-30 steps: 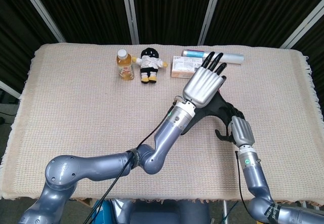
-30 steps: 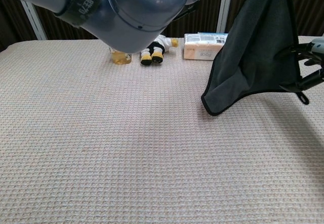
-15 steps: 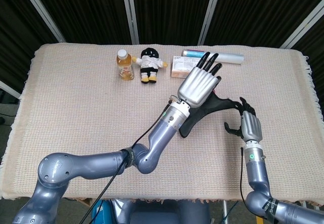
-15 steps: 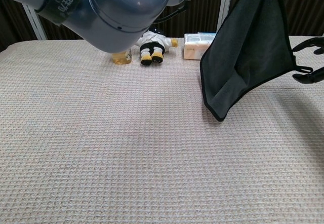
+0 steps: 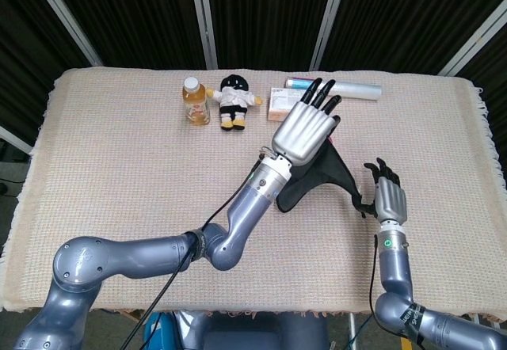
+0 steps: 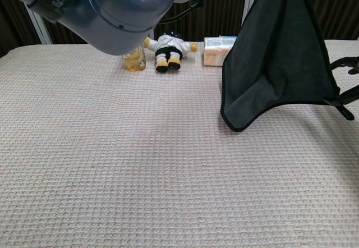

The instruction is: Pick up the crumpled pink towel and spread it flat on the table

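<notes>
The towel (image 6: 277, 57) is being held up in the air by the left hand (image 5: 303, 131). It looks dark grey, almost black, not pink. In the chest view its top corner is at the upper edge of the picture, where the hand itself is cut off. From there it is hanging down and getting wider, like a tent. Its long way is running up and down. Its lowest corner is pointing down at the table cover (image 6: 140, 164) and is hanging just above it. The bottom edge is rising toward the right.

In the head view the left hand's fingers (image 5: 321, 94) are stretched out almost straight, pointing toward the far side of the table. The towel is spreading out under the palm. How it is being gripped cannot be told, because the grip is hidden under the hand.

The right hand (image 5: 387, 194) is beside the towel's right corner. Its dark fingers (image 5: 382, 169) are curled. The corner is touching them, but whether it is being pinched cannot be told.

Past the left fingertips, a box (image 5: 283, 103) and a tube (image 5: 356, 89) are lying. A doll (image 5: 233, 100) and a bottle (image 5: 194, 100) are standing further to the left.
</notes>
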Controlling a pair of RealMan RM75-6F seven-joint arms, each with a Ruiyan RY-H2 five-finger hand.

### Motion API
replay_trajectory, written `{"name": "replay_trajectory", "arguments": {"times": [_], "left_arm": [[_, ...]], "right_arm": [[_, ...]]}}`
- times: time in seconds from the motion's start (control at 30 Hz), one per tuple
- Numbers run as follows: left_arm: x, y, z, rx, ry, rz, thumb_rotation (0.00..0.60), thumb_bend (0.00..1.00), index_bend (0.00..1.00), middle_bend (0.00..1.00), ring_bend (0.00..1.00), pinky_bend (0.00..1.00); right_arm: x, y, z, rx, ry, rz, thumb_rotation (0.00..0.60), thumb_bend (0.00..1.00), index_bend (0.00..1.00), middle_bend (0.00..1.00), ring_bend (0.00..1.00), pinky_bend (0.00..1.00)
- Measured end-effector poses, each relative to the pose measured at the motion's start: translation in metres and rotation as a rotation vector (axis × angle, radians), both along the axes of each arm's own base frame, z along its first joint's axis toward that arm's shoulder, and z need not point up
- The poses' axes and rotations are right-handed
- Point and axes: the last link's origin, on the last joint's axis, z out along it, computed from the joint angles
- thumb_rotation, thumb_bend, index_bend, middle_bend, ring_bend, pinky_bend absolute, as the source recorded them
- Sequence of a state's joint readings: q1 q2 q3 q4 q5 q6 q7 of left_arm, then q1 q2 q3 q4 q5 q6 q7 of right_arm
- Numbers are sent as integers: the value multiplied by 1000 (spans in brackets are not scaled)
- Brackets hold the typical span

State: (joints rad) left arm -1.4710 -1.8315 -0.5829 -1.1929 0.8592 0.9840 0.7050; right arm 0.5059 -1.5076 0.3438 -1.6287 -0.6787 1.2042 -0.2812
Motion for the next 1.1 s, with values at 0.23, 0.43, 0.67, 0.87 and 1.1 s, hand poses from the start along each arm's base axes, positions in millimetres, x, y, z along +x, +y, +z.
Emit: {"name": "replay_trajectory", "arguments": {"times": [0.23, 0.43, 0.67, 0.87, 1.1], "left_arm": [[-1, 0, 1, 0, -3, 2, 600, 477, 605, 196, 0, 0], [-1, -1, 1, -1, -1, -3, 600, 477, 605, 196, 0, 0], [-5, -2, -3, -9, 12, -2, 600, 478, 605, 196, 0, 0], [-8, -3, -5, -12, 10, 2, 600, 477, 605, 196, 0, 0], [-17, -2, -1, -13, -2, 16, 600, 477, 605, 195, 0, 0]], "right_arm": [[-2, 0, -3, 6, 2, -7, 600, 345, 352, 2, 0, 0], [-5, -1, -3, -12, -7, -16, 600, 460, 534, 85, 0, 0], [-4, -1, 1, -28, -26, 0, 600, 570, 633, 141, 0, 0], [-2, 0, 5, -28, -37, 16, 600, 585, 659, 152, 0, 0], [2, 0, 13, -35, -38, 42, 600, 586, 659, 153, 0, 0]]}}
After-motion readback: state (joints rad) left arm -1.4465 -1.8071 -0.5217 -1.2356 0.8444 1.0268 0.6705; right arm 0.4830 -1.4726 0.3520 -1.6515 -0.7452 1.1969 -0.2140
